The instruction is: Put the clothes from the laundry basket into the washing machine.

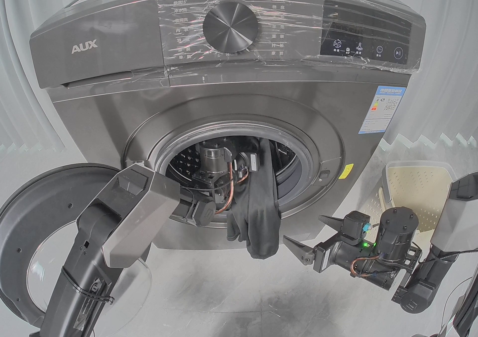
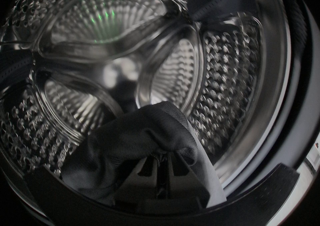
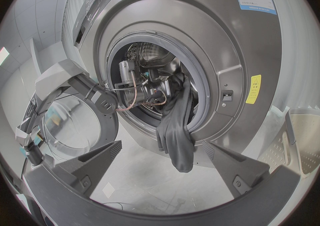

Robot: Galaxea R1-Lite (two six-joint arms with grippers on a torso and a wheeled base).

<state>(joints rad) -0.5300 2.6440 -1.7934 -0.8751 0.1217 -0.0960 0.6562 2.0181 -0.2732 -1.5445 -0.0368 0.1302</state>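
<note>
A dark grey garment (image 1: pixel 261 208) hangs out of the washing machine (image 1: pixel 224 99), draped over the lower rim of the round opening with its end dangling down the front. My left gripper (image 1: pixel 250 162) is inside the drum, shut on the garment's upper end. In the left wrist view the cloth (image 2: pixel 133 136) is bunched over the left gripper (image 2: pixel 161 160) in front of the perforated drum wall (image 2: pixel 230 80). My right gripper (image 1: pixel 308 233) is open and holds nothing, low and to the right of the hanging garment (image 3: pixel 176 130). The cream laundry basket (image 1: pixel 418 189) stands right of the machine.
The machine's round door (image 1: pixel 30 223) is swung wide open on the left, beside my left arm. The basket's perforated wall (image 3: pixel 300 143) is close to my right arm. Grey floor (image 1: pixel 224 283) lies in front of the machine.
</note>
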